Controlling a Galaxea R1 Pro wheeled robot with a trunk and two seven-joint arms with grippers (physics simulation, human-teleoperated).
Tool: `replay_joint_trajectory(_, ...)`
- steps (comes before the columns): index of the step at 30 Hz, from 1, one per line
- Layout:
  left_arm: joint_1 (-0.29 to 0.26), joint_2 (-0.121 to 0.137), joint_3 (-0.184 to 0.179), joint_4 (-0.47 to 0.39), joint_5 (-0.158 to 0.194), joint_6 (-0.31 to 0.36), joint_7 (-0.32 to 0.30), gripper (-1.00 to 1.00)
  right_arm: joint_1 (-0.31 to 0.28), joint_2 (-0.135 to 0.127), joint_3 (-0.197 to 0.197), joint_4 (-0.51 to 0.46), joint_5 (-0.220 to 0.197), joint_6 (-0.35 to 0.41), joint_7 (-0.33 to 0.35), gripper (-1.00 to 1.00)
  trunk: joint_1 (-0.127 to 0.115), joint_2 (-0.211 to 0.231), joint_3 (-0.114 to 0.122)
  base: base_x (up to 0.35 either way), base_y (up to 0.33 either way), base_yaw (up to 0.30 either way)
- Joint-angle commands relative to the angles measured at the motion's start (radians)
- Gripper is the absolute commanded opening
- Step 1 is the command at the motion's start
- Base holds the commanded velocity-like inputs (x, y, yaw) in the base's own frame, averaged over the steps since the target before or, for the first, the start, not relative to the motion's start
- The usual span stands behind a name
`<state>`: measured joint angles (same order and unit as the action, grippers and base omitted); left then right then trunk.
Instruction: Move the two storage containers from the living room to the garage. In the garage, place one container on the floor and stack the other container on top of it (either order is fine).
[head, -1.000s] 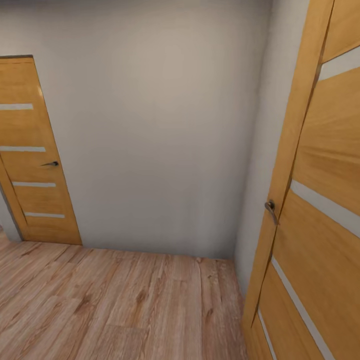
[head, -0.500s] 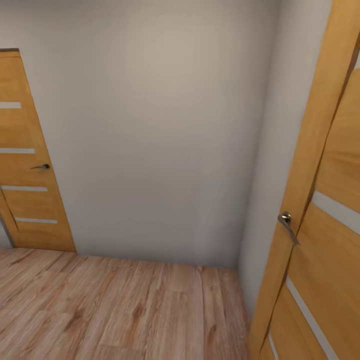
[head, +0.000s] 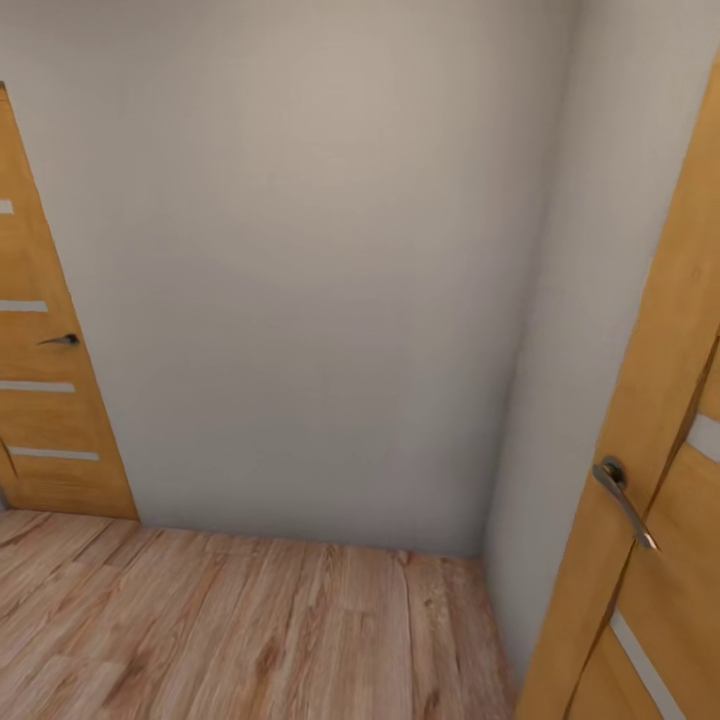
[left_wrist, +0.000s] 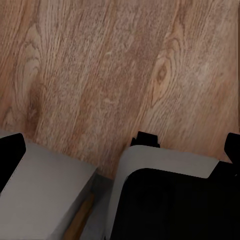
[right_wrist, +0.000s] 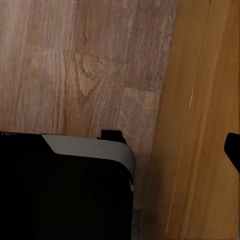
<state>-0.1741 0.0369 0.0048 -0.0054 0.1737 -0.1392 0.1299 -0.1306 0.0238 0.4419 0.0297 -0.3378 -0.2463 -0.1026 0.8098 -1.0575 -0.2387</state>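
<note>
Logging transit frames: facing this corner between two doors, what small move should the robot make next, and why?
Probably turn away from the corner: a plain wall fills the way ahead, the right door with its handle sits very close, and the wood-plank floor runs out at the wall. No containers in sight.

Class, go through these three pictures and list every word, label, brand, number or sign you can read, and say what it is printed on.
There are none.
The two wooden doors, left and right, carry only pale horizontal strips and metal handles.
The grey wall is blank.
The wood-plank floor shows grain only.
In the wrist views, the robot's grey and black body parts bear no readable marking.
</note>
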Motion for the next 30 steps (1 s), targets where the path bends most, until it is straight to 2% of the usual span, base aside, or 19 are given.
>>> replay_joint_trajectory(1,-0.001,0.0,0.0,0.001,0.006,-0.003,0.001,1.0,-0.001,0.001,0.009,0.003,-0.007,-0.005,-0.002,1.0,0.001,-0.001,-0.001,0.322,0.0,0.0)
replay_joint_trajectory(24,-0.001,0.0,0.0,0.001,0.006,-0.003,0.001,1.0,-0.001,0.007,0.009,0.004,-0.007,-0.005,-0.003,1.0,0.001,-0.001,-0.001,0.322,0.0,0.002)
replay_joint_trajectory(30,-0.001,0.0,0.0,0.001,0.006,-0.003,0.001,1.0,-0.001,0.007,0.009,0.003,-0.007,-0.005,-0.002,1.0,0.001,-0.001,-0.001,0.322,0.0,0.198)
